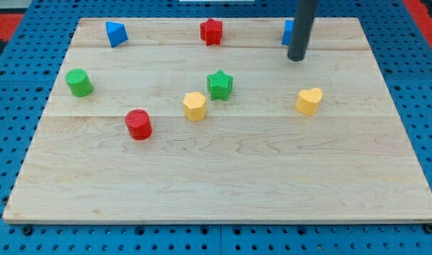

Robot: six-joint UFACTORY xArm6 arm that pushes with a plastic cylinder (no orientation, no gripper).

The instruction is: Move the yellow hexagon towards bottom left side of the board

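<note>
I see a pale wooden board (223, 170) resting on a blue pegboard (10, 142), with red patches beyond the board's top corners.

Wooden board (223, 177), pale, lying on a blue perforated surface (10, 142).

Blocks sitting on it:
- yellow hexagon (195, 106), near centre, just beside the green star (219, 85), which is standing up and to the view's right of it;
- red cylinder (139, 125), lying to the view's left of the hexagon, slightly lower;
- green cylinder (79, 83), resting near the left edge;
- blue triangular block (115, 33), sitting at top left;
- red star (211, 32), sitting at top centre;
- yellow heart (309, 100), lying right of centre;
- blue block (288, 32), top right, shape unclear, partly hiding behind the rod.

My tip (296, 59) is standing at upper right, beside that blue block, well apart from the hexagon.
</note>
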